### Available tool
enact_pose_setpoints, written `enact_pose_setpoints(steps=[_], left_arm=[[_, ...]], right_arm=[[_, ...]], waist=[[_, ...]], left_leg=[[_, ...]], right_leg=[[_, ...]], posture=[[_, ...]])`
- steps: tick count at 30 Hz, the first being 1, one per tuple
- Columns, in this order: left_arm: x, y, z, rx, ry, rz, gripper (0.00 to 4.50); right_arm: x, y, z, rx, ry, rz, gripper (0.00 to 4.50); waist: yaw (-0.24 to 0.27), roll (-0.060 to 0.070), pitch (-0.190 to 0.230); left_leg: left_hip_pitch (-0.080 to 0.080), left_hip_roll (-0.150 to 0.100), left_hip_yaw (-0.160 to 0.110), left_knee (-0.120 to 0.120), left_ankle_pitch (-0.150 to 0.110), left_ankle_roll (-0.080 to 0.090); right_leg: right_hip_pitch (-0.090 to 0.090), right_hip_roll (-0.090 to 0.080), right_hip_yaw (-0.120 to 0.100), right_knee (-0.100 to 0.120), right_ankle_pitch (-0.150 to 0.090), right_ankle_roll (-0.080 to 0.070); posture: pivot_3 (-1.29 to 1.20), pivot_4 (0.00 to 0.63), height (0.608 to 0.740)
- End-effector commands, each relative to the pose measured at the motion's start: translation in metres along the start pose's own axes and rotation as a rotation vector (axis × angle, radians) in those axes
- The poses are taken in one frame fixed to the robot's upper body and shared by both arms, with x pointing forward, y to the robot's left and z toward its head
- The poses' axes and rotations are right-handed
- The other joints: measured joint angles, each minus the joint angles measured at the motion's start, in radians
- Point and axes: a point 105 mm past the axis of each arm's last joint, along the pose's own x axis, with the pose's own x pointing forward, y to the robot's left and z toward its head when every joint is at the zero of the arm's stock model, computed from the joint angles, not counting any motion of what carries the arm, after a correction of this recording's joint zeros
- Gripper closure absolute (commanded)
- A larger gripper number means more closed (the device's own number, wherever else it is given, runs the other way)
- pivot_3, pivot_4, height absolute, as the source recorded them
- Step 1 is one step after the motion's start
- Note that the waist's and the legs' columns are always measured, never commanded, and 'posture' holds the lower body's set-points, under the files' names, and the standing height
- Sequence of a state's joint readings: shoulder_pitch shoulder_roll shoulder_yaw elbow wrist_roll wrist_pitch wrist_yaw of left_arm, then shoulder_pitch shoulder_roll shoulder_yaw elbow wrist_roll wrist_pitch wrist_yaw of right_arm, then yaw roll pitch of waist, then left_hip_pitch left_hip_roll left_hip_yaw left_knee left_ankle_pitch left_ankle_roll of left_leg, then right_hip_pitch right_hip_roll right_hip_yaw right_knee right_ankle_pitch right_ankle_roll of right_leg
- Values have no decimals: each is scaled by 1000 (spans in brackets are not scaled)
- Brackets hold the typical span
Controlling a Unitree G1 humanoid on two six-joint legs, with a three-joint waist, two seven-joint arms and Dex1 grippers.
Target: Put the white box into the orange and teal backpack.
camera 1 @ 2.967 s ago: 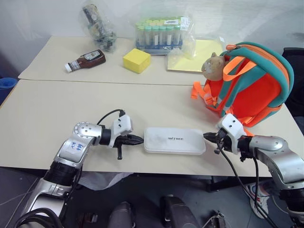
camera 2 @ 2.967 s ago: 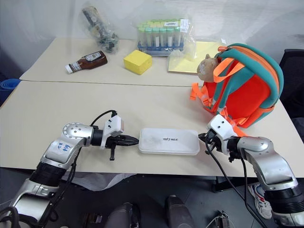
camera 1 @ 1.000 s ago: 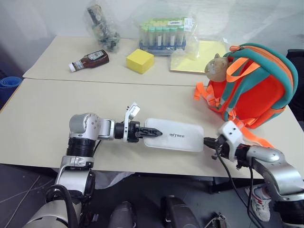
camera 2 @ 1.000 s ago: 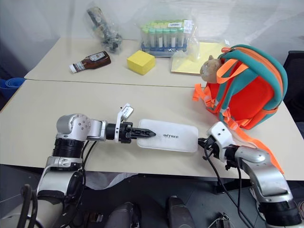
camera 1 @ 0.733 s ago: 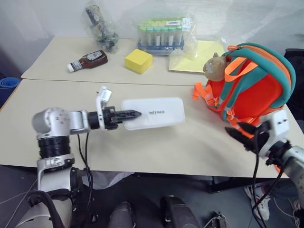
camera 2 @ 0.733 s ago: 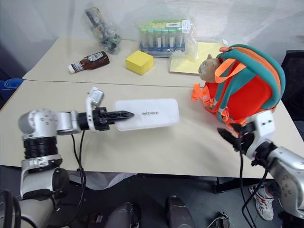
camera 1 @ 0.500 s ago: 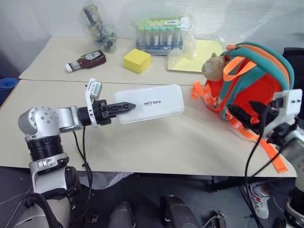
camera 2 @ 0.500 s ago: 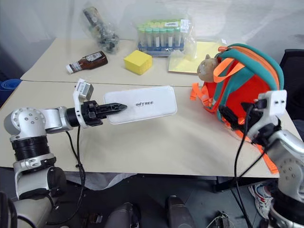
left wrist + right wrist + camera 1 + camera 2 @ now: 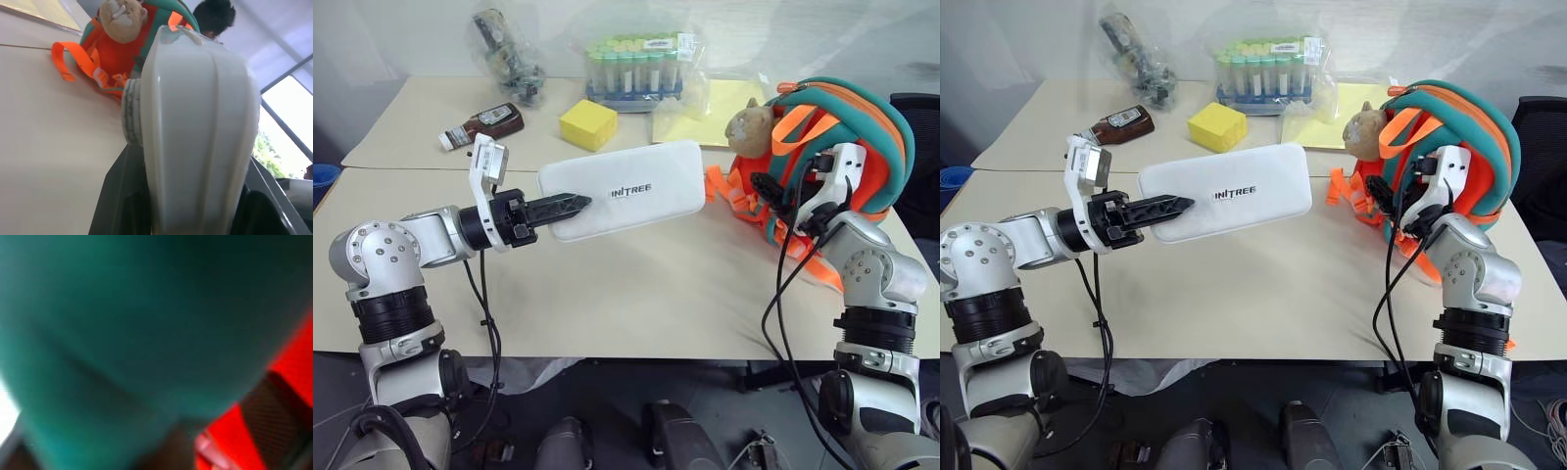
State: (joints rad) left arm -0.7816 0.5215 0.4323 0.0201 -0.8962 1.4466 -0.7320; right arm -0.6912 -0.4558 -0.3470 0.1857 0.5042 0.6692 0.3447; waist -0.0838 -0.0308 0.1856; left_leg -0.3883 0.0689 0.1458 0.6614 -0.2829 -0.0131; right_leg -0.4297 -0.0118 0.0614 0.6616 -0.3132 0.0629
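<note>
White box (image 9: 626, 190) is pinched at one end by my left gripper (image 9: 570, 205), above the tabletop (image 9: 607, 284). My right gripper (image 9: 773, 191) touches the orange and teal backpack (image 9: 847, 127) near the right edge; its fingers are open, but whether they are moving I cannot tell.

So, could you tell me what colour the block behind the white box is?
Yellow block, clearest in the left eye view.

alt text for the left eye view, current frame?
The left gripper holds the white box by one end, lifted above the beige table and pointing toward the orange and teal backpack. The right gripper is at the backpack's front. A yellow block, sauce bottle and tube rack sit farther back.
</note>
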Motion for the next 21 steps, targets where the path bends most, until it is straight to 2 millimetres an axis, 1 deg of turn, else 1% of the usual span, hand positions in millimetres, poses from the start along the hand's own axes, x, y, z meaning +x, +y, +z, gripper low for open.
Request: enact_pose_setpoints(steps=[1,5,8,10,11,13,15,16,18,21], left_arm=[[-9,-4,16,73,-67,28,3254],[-14,-3,22,89,-96,43,3254],[-17,0,28,114,-112,65,3254],[-19,7,36,156,-136,112,3254],[-18,13,39,197,-135,159,3254],[-17,23,43,289,-121,224,3254],[-14,24,48,360,-118,224,3254],[-12,21,50,379,-126,198,3254],[-7,11,55,410,-142,132,3254],[6,-14,61,472,-154,-10,3254]], right_arm=[[-1,13,20,-39,-76,58,1945],[-4,21,22,-53,-82,109,3347],[-11,37,23,-89,-59,216,4401],[-24,59,19,-151,-19,354,4455],[-34,73,17,-196,6,447,4455],[-53,96,11,-247,61,600,4455],[-77,116,10,-276,102,758,4455],[-91,124,11,-292,125,841,4455],[-113,133,12,-300,173,957,4455],[-147,141,21,-242,247,1115,4455]], waist=[[-4,0,0],[-6,0,0],[-5,1,0],[-1,1,0],[0,1,0],[2,1,0],[5,1,0],[6,1,1],[9,0,1],[11,-1,1]], left_leg=[[0,0,0,0,0,0],[1,2,1,0,1,-1],[1,2,0,0,1,-2],[0,2,0,-1,1,-2],[0,2,0,-1,1,-2],[0,2,0,-3,1,-2],[0,1,0,-4,1,-2],[0,1,1,-4,1,-2],[-1,1,1,-5,1,-2],[-1,1,0,-5,0,-2]], right_leg=[[0,0,0,0,0,0],[-1,2,0,1,0,0],[-1,2,0,1,0,0],[-1,2,0,1,0,0],[-1,2,0,0,0,0],[-1,2,0,-1,0,0],[-1,1,-1,-2,0,0],[-1,1,-1,-3,0,0],[-1,1,-1,-4,0,0],[-1,2,-1,-6,0,0]], posture=[[0,150,740],[0,150,740],[0,150,740],[0,150,740],[0,150,740],[0,150,740],[0,150,740],[0,150,740],[0,150,740],[0,150,740]])
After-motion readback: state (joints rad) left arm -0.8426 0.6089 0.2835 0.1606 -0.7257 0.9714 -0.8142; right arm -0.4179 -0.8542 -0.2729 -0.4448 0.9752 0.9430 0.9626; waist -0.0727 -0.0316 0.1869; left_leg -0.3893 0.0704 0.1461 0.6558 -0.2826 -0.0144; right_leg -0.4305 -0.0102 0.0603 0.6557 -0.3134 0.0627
